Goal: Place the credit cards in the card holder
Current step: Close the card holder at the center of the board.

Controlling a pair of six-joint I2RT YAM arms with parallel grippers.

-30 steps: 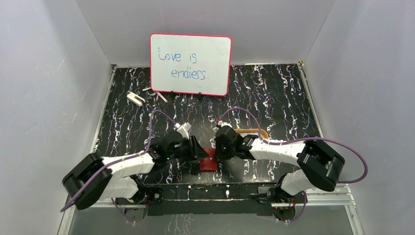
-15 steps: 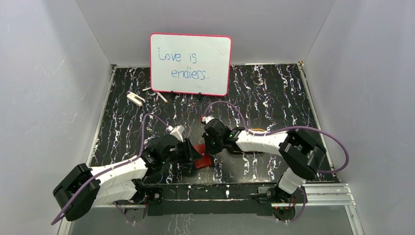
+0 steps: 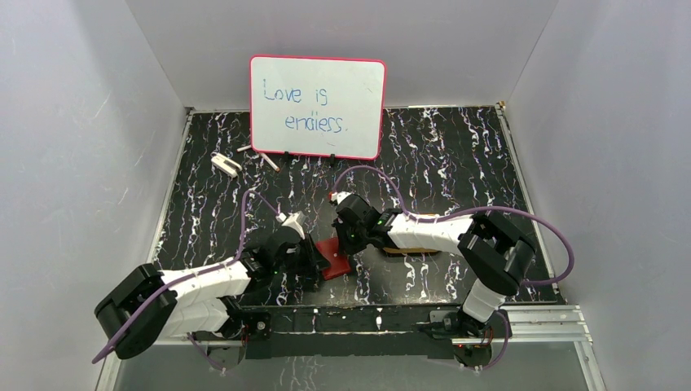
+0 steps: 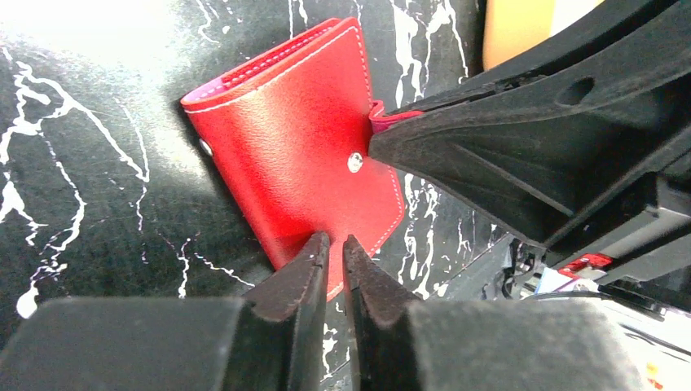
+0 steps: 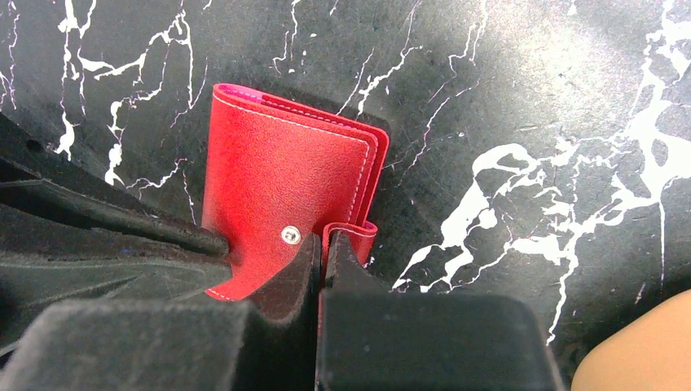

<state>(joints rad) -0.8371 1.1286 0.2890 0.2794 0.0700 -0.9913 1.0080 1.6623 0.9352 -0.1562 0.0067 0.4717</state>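
Note:
The card holder (image 3: 332,257) is a red wallet lying closed on the black marble table, near the front middle. It also shows in the left wrist view (image 4: 285,138) and the right wrist view (image 5: 277,179). My right gripper (image 5: 323,241) is shut on the wallet's red snap tab (image 5: 350,232), coming from the right (image 3: 347,239). My left gripper (image 4: 332,243) is nearly shut and still closing, and its tips are at the wallet's edge, coming from the left (image 3: 313,262). No credit card shows clearly; my right arm covers the tray area.
An orange-rimmed tray (image 3: 407,249) lies just right of the wallet, mostly under my right arm; its rim shows in the wrist views (image 4: 515,29) (image 5: 640,350). A pink-framed whiteboard (image 3: 318,106) stands at the back. A small white object (image 3: 224,164) and sticks (image 3: 269,161) lie back left.
Both grippers and the wallet have shifted left. The right forearm now stretches further left over the tray.

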